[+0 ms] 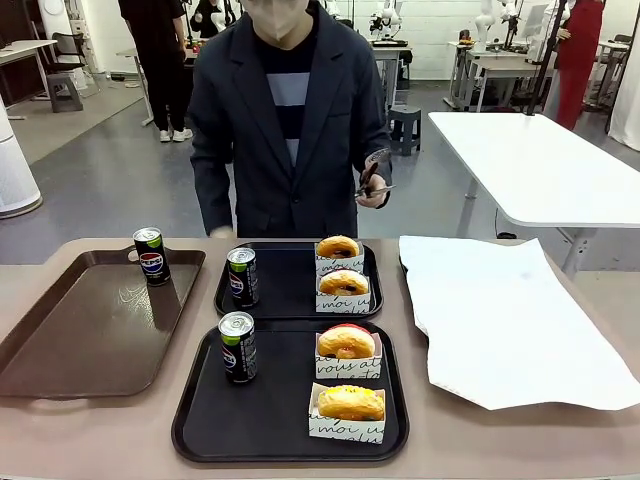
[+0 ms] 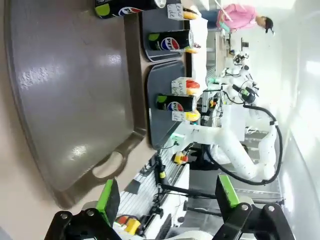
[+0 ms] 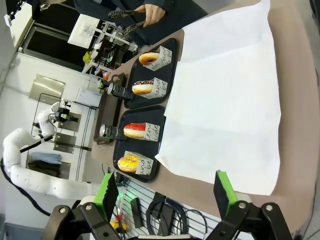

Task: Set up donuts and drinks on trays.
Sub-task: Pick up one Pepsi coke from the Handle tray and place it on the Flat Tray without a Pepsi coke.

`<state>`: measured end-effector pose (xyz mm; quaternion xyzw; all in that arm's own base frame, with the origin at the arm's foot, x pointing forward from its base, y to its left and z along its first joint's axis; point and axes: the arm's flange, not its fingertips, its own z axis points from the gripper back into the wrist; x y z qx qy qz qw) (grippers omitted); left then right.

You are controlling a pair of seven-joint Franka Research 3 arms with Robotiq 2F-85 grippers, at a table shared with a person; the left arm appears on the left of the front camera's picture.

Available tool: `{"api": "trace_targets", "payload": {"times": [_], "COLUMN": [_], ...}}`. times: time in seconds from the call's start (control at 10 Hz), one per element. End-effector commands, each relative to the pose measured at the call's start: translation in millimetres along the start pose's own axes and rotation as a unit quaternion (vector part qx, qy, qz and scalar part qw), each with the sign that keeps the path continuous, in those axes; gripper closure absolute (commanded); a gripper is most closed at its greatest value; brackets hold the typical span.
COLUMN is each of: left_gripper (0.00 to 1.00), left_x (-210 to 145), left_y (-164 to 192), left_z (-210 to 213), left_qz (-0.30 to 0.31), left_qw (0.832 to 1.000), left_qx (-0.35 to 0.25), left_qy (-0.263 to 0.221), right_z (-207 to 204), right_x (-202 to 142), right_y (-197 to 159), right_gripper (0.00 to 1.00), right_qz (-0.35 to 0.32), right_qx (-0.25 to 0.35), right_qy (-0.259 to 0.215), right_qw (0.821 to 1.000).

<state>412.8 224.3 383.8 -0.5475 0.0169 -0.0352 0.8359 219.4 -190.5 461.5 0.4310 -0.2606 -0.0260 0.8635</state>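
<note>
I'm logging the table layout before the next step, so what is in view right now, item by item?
Black trays: two, black; near tray at the robot's edge, far tray behind it.
Donuts: four, in white paper sleeves; two on the near tray, two on the far tray, along each tray's right side.
Pepsi cans: three, black; one on the near tray, one on the far tray, one on the brown tray.
Brown tray: one, brown, left of the black trays.
White paper sheet: one, white, right of the trays.
Tongs: one pair, dark, in the person's hand.
Person's hand: one, above the table's far edge.
Left claw: open, empty.
Right claw: open, empty.
</note>
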Motion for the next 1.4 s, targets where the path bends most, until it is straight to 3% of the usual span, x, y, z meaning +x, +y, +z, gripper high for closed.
{"api": "trace_targets", "payload": {"times": [0.0,0.2,1.3], "left_gripper": [0.00,0.00,0.00], "left_x": [-0.8,2.6,1.7], "left_y": [5.8,2.9,10.2], "left_z": [16.2,14.0,10.8], "left_qz": [-0.015,-0.004,-0.007], "left_qw": [1.000,1.000,1.000], "left_qx": [0.004,0.018,0.006], "left_qy": [0.011,-0.016,-0.001], "right_z": [-0.9,-0.9,-0.9], "right_x": [0.2,0.2,0.2], "right_y": [-3.0,-3.0,-3.0], "right_gripper": [0.00,0.00,0.00], "right_qz": [0.005,0.005,0.005], "right_qx": [0.006,0.006,0.006], "right_qy": [0.000,0.000,0.000], "right_qw": [1.000,1.000,1.000]}}
